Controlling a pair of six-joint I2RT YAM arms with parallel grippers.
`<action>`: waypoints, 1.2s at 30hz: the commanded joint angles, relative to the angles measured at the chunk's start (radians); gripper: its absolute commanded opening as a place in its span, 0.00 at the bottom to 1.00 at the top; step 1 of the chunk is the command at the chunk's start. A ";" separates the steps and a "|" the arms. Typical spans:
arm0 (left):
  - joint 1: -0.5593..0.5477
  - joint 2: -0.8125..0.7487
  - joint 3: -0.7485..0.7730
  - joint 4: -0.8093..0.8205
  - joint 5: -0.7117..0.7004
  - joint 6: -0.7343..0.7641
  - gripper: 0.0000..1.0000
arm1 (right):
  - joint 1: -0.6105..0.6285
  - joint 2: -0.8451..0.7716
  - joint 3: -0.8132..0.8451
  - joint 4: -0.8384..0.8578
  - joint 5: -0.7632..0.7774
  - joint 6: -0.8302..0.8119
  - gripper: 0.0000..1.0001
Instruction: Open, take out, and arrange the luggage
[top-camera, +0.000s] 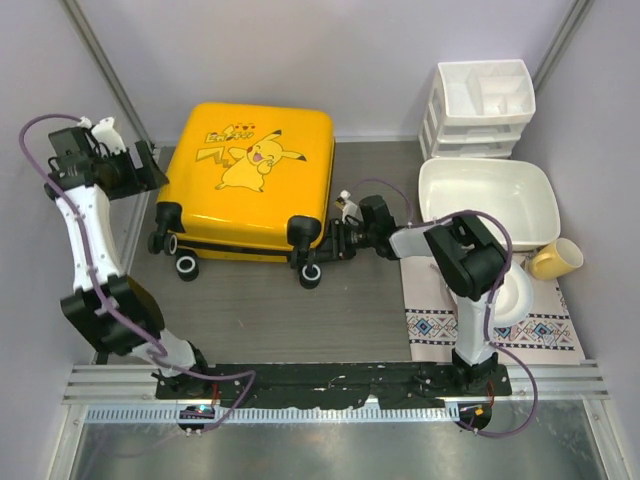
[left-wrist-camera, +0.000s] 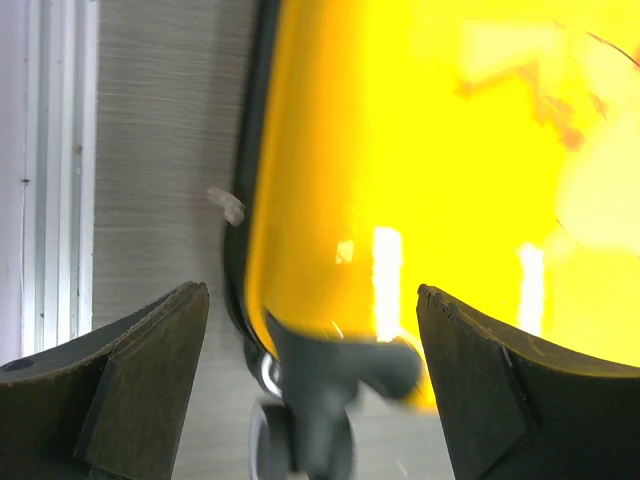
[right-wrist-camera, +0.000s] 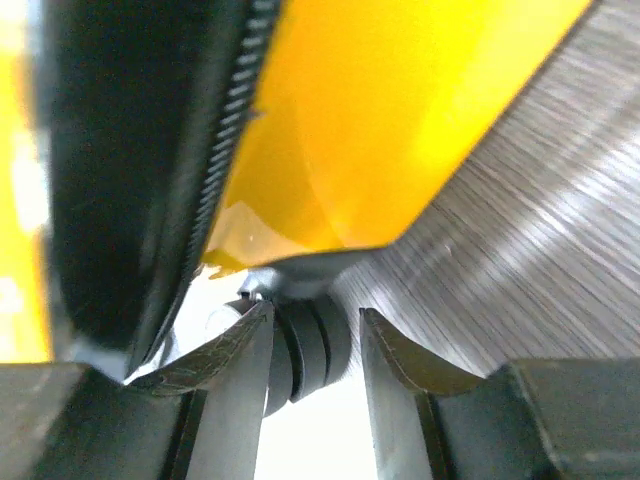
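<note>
The luggage (top-camera: 250, 175), a yellow hard-shell suitcase with a Pikachu print, lies flat and closed at the back left, its black wheels facing the near side. My left gripper (top-camera: 152, 165) is open at the case's left edge. In the left wrist view it (left-wrist-camera: 310, 295) straddles the yellow corner (left-wrist-camera: 420, 170) and a black wheel mount (left-wrist-camera: 330, 385) without touching them. My right gripper (top-camera: 325, 240) is at the case's near right corner. In the right wrist view it (right-wrist-camera: 315, 310) is open around a black wheel (right-wrist-camera: 315, 345), with a gap on the right side; the zipper band (right-wrist-camera: 215, 150) runs above.
A white drawer organizer (top-camera: 480, 105) stands at the back right with a white basin (top-camera: 487, 200) in front of it. A yellow mug (top-camera: 555, 260) and a patterned mat (top-camera: 490, 325) lie at the right. Walls close in the left and back.
</note>
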 joint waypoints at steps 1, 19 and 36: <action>-0.021 -0.293 -0.095 -0.200 0.126 0.224 0.89 | -0.093 -0.212 -0.006 -0.232 0.089 -0.221 0.47; -0.887 -0.579 -0.512 -0.023 -0.111 -0.306 0.85 | -0.198 -0.538 -0.019 -0.480 0.375 -0.180 0.53; -1.213 -0.298 -0.520 0.197 -0.635 -0.524 0.92 | -0.204 -0.541 -0.016 -0.467 0.471 -0.198 0.56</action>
